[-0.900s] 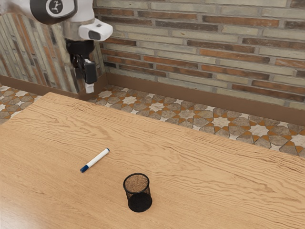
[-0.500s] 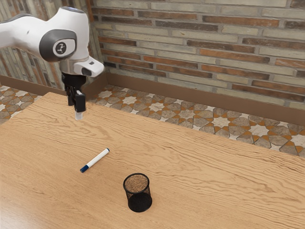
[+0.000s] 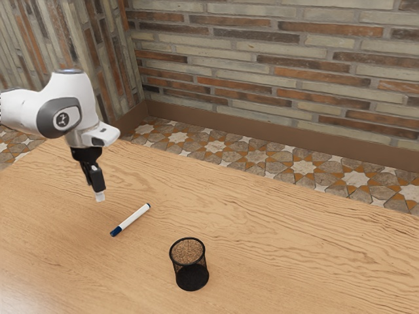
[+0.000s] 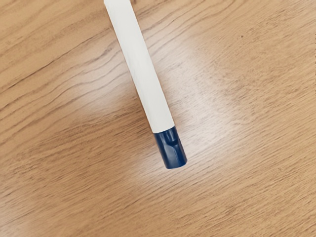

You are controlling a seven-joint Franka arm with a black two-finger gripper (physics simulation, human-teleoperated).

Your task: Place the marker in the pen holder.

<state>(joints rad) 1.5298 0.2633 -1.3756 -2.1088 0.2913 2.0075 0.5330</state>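
Observation:
My gripper hangs above the table on the exterior view's left, apart from the marker and higher than it. The white marker with a dark blue cap lies flat on the wood. In the wrist view the marker stretches away from its blue cap, with bare wood around it. The black mesh pen holder stands upright, a short way from the marker toward the exterior view's right.
The wooden table extends widely toward the exterior view's right. Behind its far edge are a patterned tile floor and a brick wall.
My hand has come down and toward the exterior view's left, from beyond the table's far edge to above the wood near the marker. Marker and pen holder have stayed put.

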